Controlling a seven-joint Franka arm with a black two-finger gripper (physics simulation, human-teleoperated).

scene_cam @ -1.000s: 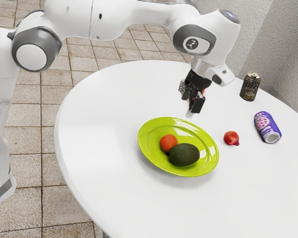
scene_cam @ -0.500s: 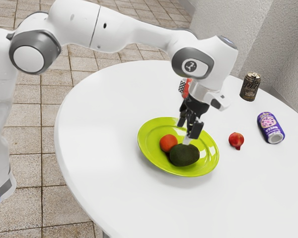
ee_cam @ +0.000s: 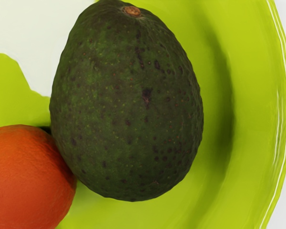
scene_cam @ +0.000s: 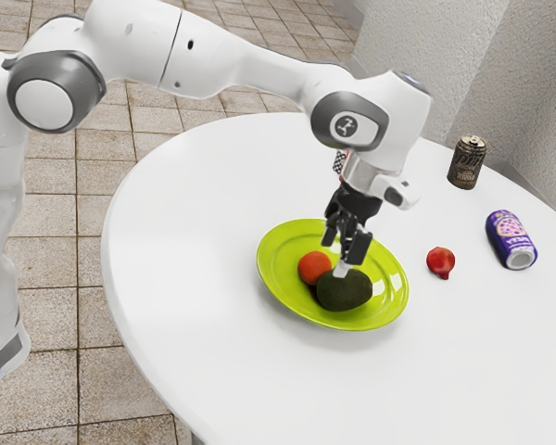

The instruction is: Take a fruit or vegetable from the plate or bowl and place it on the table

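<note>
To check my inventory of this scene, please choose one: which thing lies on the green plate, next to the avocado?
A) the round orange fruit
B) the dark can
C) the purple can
A: the round orange fruit lies on the green plate beside the avocado, while both cans are on the white table, off the plate.

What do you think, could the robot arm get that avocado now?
Probably yes: its open fingers hang over the avocado with nothing on top, though the orange fruit beside it might crowd them.
</note>
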